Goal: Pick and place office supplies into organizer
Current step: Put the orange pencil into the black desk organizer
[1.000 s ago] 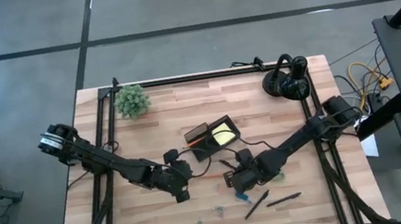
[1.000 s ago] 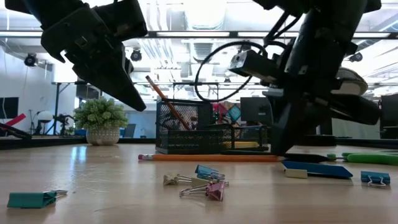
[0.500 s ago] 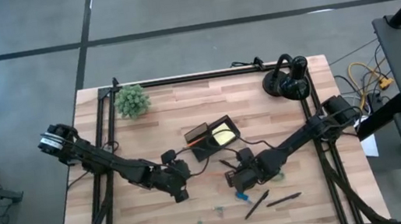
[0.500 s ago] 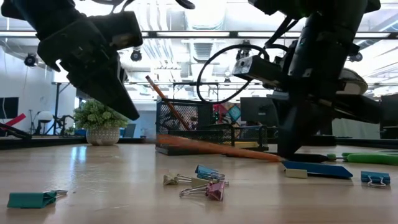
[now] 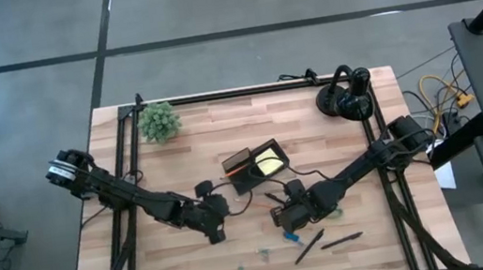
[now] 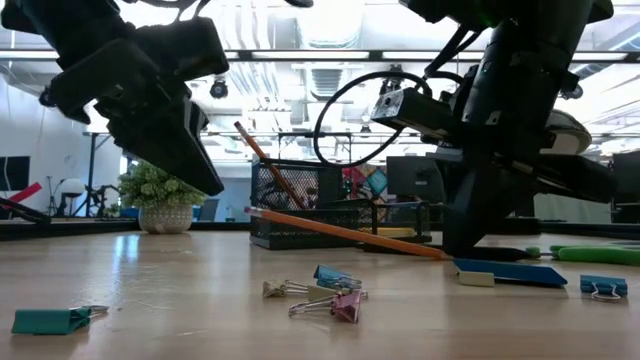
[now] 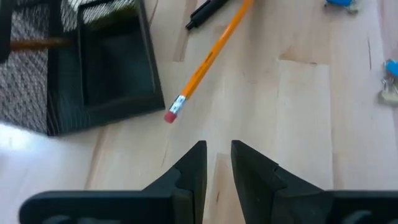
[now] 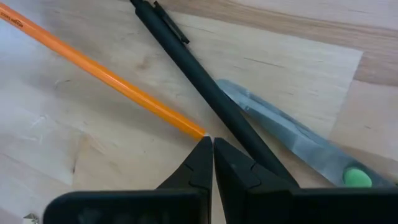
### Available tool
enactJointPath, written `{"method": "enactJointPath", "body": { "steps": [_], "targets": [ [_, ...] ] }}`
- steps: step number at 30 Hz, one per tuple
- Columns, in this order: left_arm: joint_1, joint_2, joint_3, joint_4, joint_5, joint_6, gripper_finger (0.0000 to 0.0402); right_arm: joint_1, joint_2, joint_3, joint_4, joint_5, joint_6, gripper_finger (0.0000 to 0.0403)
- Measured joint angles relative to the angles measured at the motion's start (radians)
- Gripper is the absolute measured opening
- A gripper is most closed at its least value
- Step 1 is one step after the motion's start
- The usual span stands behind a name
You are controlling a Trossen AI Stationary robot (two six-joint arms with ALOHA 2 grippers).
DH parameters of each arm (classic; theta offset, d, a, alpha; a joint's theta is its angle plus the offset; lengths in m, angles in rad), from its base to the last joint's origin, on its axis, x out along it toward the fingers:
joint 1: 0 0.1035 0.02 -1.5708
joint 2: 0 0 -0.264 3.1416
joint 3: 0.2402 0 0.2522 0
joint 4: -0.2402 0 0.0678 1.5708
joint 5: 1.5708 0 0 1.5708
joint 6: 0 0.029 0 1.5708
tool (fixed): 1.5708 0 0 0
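Right gripper (image 8: 208, 146) pinching the orange pencil (image 8: 99, 73) by its tip, eraser end tilting up near the mesh organizer (image 6: 315, 205); next calling for the left gripper to take that eraser end; left gripper (image 7: 216, 163) hovering nearby, fingers slightly parted, empty.

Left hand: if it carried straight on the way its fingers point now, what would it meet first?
Probably the orange pencil: its eraser end lies just ahead of the left hand, slightly to one side, clear of the wood in the low view. The black organizer sits off that line. Depth is uncertain.
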Motion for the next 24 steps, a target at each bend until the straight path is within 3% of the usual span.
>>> {"method": "enactJointPath", "body": {
  "steps": [6,12,18,24],
  "targets": [
    [0.014,0.000,-0.012,0.069,0.009,0.152,0.0062,0.000,0.000,-0.001,0.000,0.000,0.000,0.0009],
    [0.081,0.000,-0.035,0.068,0.015,0.183,0.0101,0.000,0.001,-0.005,0.000,0.000,-0.001,0.0009],
    [0.135,0.000,-0.059,0.128,0.122,0.298,0.0140,0.000,0.001,-0.005,-0.001,-0.001,0.002,0.0009],
    [0.156,0.000,-0.065,0.167,0.148,0.345,0.0148,0.000,0.002,-0.005,-0.001,-0.001,0.007,0.0009]
  ]
}}
